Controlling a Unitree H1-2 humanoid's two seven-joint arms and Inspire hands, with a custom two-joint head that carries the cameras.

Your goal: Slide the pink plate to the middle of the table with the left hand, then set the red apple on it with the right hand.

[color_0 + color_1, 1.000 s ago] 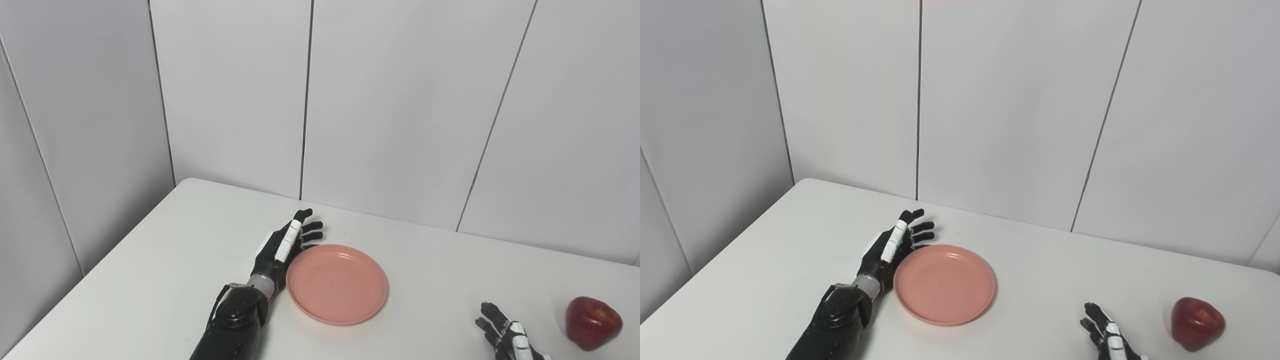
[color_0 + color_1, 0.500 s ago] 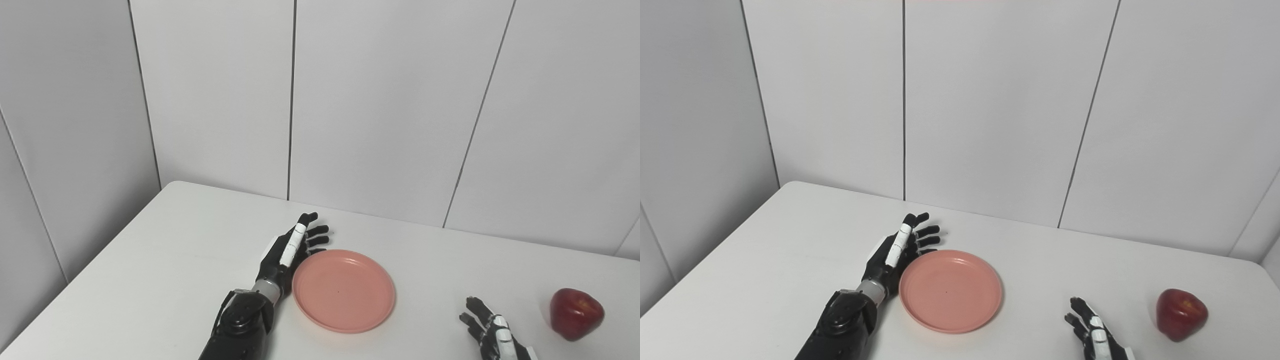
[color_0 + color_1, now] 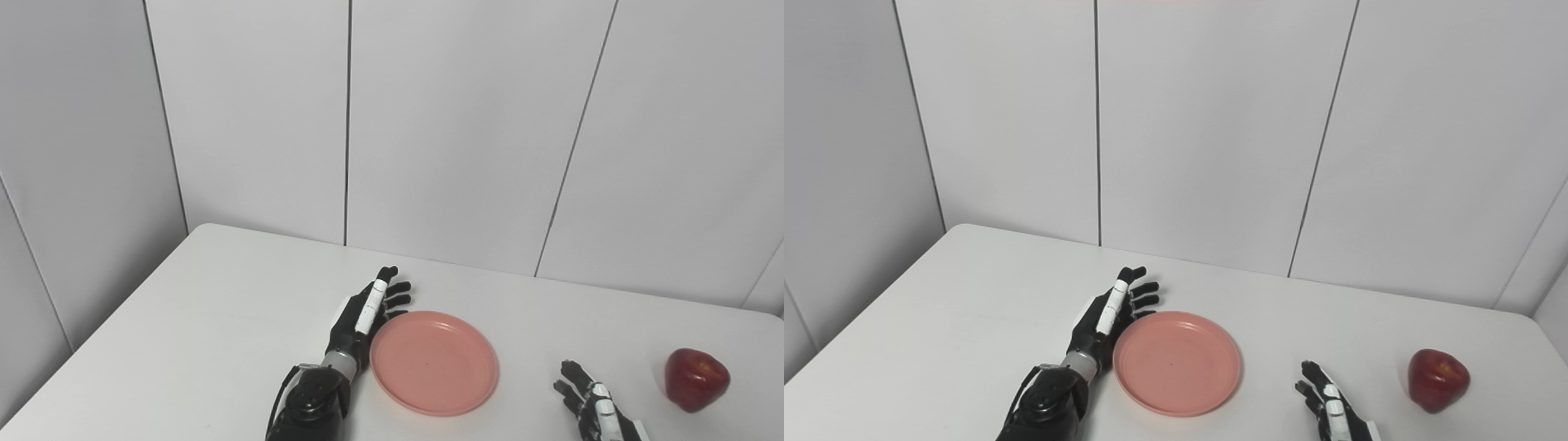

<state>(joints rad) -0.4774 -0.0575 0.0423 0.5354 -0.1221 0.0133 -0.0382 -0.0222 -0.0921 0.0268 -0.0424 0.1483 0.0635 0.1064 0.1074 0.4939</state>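
- Plate (image 3: 433,362): pink, empty, flat on the white table (image 3: 202,318), near the middle of the tabletop and toward the front edge.
- Left hand (image 3: 367,309): lies on edge along the plate's left rim, fingers straight and a little apart, pointing toward the back wall. Palm side is against the rim or just beside it; actual contact cannot be told. It holds nothing.
- Apple (image 3: 1437,379): red, upright on the table at far right, well apart from the plate.
- Right hand (image 3: 1326,398): low at the front edge, between plate and apple, touching neither. Fingers are spread and lifted, nothing in them. The lower part of the hand is cut off by the picture's bottom edge.
- Wall (image 3: 465,122): grey panels behind the table.
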